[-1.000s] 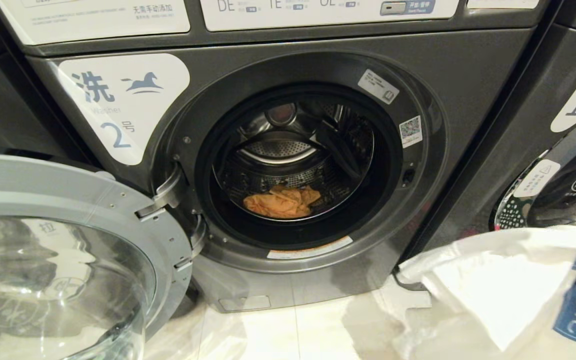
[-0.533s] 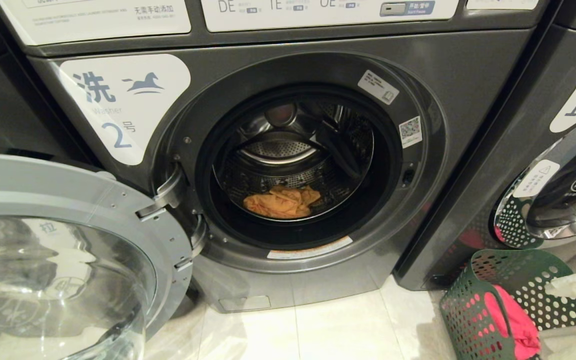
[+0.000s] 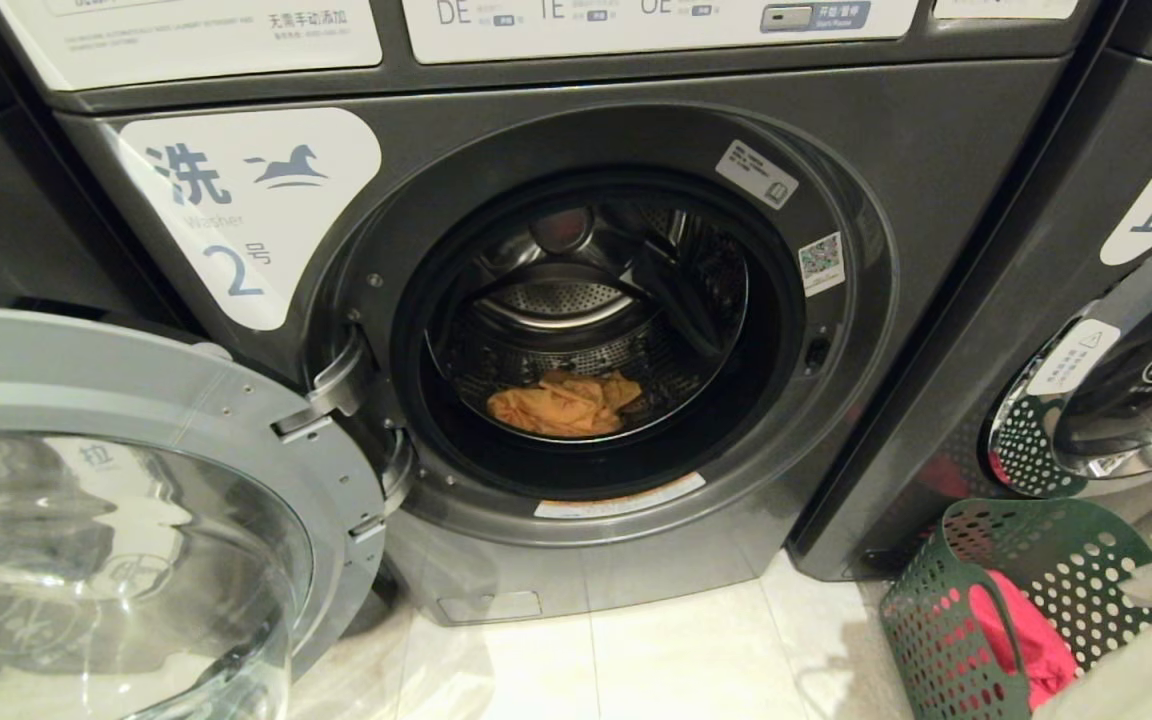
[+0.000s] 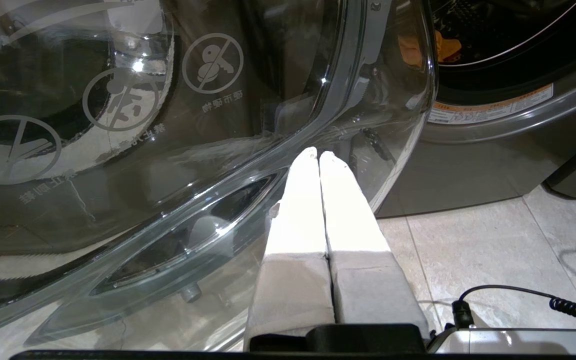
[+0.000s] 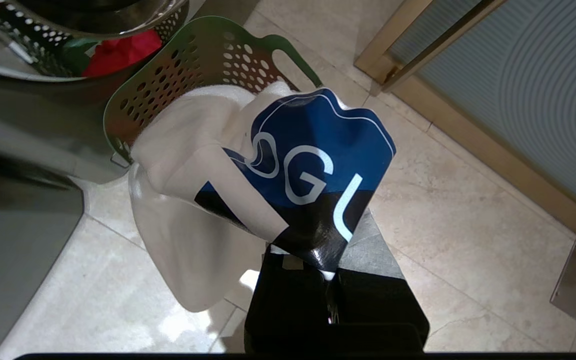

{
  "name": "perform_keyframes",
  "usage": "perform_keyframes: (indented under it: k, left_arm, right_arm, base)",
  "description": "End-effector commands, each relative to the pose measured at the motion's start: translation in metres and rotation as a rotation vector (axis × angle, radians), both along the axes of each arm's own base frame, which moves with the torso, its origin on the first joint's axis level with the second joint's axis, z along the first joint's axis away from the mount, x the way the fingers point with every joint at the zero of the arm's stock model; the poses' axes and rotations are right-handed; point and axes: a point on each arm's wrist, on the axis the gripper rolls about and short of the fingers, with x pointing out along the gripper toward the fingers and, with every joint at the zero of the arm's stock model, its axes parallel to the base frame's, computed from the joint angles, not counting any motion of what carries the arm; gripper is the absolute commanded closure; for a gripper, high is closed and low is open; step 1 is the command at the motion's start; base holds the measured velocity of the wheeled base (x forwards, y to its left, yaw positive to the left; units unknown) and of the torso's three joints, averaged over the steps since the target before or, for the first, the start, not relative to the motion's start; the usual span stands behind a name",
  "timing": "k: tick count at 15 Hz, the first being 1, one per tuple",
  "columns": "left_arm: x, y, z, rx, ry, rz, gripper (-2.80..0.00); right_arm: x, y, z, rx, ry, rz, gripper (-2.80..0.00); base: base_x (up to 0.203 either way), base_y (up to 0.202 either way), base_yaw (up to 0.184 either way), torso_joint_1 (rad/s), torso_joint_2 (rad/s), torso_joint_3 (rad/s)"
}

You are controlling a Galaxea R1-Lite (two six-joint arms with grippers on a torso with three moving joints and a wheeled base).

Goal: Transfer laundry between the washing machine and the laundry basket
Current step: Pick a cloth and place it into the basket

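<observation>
Tiled floor (image 3: 676,660); one green basket (image 3: 936,620); one orange garment (image 3: 564,402)

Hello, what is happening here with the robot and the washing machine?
The robot is moving laundry. Its right gripper is shut on a white garment with a blue print, hanging over the green basket, which holds a pink item. The washer door stands open, and an orange garment lies in the drum. The left gripper is shut, idle beside the door.
</observation>
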Motion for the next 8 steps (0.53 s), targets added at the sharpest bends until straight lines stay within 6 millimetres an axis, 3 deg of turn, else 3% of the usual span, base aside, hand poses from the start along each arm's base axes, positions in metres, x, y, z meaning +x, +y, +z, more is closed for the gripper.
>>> perform_keyframes:
  k: [1, 4, 5, 8]
  left_arm:
    - [0.0, 0.0, 0.0, -0.001, -0.001, 0.001, 0.0]
    - [0.0, 0.0, 0.0, -0.001, -0.001, 0.001, 0.0]
    - [0.0, 0.0, 0.0, -0.001, -0.001, 0.001, 0.0]
    - [0.0, 0.0, 0.0, -0.001, -0.001, 0.001, 0.0]
  right_arm:
    - [0.049, -0.03, -0.03, 0.073, 0.122, -0.023, 0.0]
    - [0.098, -0.057, -0.066, 0.128, 0.154, 0.01, 0.0]
    - [0.112, -0.065, -0.081, 0.141, 0.165, 0.027, -2.8]
    - [0.144, -0.082, -0.11, 0.116, 0.125, 0.054, -2.8]
  base:
    - [0.0, 0.0, 0.0, 0.0, 0.0, 0.0]
    - [0.0, 0.0, 0.0, 0.0, 0.0, 0.0]
    - [0.0, 0.0, 0.0, 0.0, 0.0, 0.0]
    - [0.0, 0.0, 0.0, 0.0, 0.0, 0.0]
